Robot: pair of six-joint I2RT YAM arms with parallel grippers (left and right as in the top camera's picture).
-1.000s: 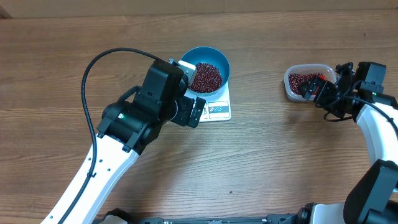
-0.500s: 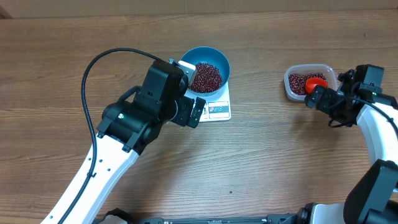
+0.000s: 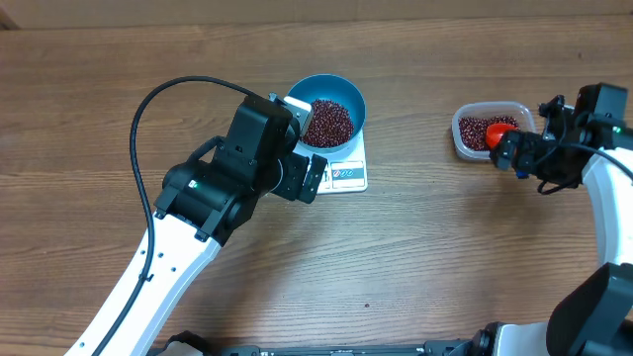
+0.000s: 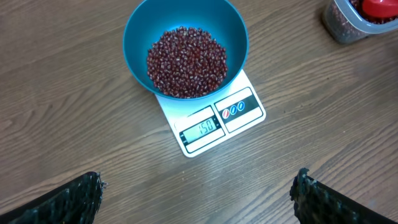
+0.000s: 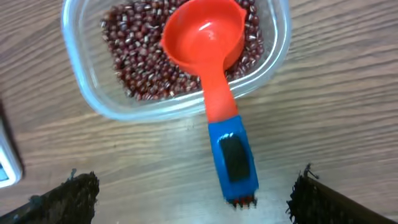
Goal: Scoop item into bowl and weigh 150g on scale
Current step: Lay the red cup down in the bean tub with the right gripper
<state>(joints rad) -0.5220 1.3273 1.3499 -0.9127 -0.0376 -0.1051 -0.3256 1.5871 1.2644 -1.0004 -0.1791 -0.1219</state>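
150 reads on scale [image 4: 211, 121] | beans [image 4: 186, 62] in bowl [image 4: 140, 28] | left fingers [image 4: 68, 202], right fingers [image 5: 68, 200] wide

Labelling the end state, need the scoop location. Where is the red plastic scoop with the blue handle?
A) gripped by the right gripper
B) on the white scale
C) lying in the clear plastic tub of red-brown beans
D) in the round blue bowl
C: the red scoop lies with its cup on the beans in the clear tub, handle out over the rim, and the right gripper is open and clear of it.
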